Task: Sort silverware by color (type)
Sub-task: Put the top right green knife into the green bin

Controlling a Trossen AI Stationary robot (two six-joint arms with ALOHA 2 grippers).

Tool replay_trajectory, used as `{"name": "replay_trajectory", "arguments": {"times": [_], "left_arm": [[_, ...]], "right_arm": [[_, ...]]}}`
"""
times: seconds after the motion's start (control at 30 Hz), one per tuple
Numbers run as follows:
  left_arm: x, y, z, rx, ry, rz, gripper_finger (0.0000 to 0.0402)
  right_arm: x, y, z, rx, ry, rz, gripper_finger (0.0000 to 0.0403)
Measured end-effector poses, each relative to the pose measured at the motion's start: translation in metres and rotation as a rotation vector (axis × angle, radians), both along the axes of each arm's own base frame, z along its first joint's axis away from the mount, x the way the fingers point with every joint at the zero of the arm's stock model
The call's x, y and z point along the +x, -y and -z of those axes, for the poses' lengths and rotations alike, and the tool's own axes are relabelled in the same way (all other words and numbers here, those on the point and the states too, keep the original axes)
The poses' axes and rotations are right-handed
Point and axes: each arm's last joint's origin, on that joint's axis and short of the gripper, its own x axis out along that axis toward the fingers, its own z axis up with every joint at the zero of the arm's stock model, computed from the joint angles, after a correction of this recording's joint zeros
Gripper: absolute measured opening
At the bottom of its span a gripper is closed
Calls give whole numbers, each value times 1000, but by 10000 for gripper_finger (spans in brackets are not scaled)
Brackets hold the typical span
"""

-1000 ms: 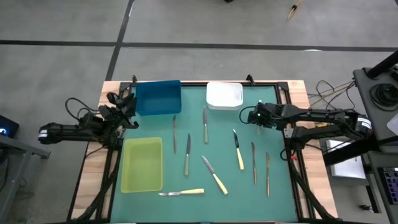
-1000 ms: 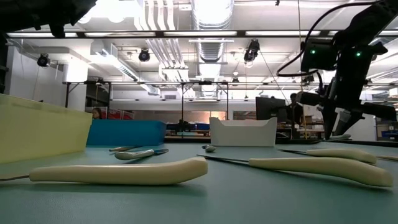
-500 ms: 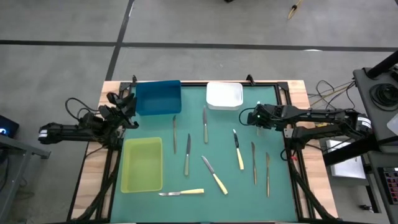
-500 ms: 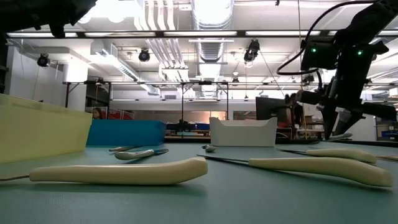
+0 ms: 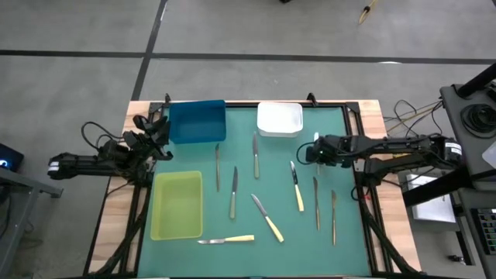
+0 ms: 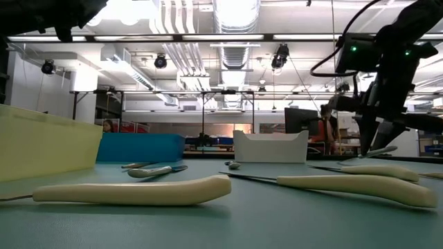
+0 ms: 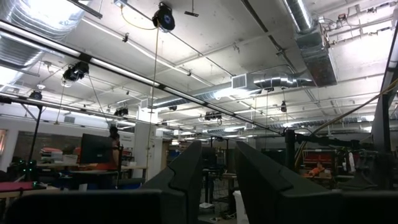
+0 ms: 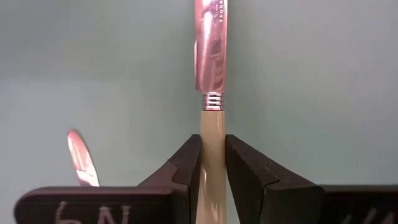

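Nearest the front edge of the tabletop (image 5: pixel 349 248) lies a pale-handled knife (image 5: pixel 226 240), flat and crosswise. Just behind it a second pale-handled knife (image 5: pixel 267 218) sits diagonal, mid-mat. The yellow-green tray (image 5: pixel 177 204) is to the left of these, with nothing in it that I can see. To the right are two all-grey pieces (image 5: pixel 316 203) (image 5: pixel 333 218), lying parallel, with a third pale-handled knife (image 5: pixel 297 187) beside them. Three more grey pieces (image 5: pixel 233 193) (image 5: pixel 217 167) (image 5: pixel 256 156) lie around centre, all apart from each other. The right end effector (image 5: pixel 312 149) is over the right-centre of the mat, clenched on the cream handle of a fourth knife (image 8: pixel 210 43), blade sticking out past the fingertips. It's low over the mat; I can't tell whether the blade touches. The left end effector (image 5: pixel 159 137) is parked at the left edge beside the blue tray (image 5: pixel 197 122). Its fingers are slightly apart, pointing up at the ceiling, gripping nothing. The white tray (image 5: pixel 280 118) is at the far edge, right of the blue one.
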Motion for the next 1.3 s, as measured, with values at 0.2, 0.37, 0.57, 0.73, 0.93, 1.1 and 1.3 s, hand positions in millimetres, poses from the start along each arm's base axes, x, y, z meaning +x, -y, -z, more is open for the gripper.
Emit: {"name": "replay_trajectory", "arguments": {"times": [0.2, 0.37, 0.57, 0.73, 0.93, 1.1, 1.3], "left_arm": [[0, 0, 0, 0, 0, 0, 77], [0, 0, 0, 0, 0, 0, 78], [0, 0, 0, 0, 0, 0, 78], [0, 0, 0, 0, 0, 0, 78], [0, 0, 0, 0, 0, 0, 78], [0, 0, 0, 0, 0, 0, 78], [0, 0, 0, 0, 0, 0, 78]], "right_arm": [[5, -8, -1, -2, 34, -35, 59], [8, -14, -6, -9, 86, -65, 59], [13, -22, -16, -11, 214, -120, 59], [15, -31, -19, 23, 258, -159, 59], [16, -40, -19, 37, 261, -184, 59], [16, -40, -19, 8, 259, -170, 59], [18, -40, -21, -15, 285, -183, 58]]}}
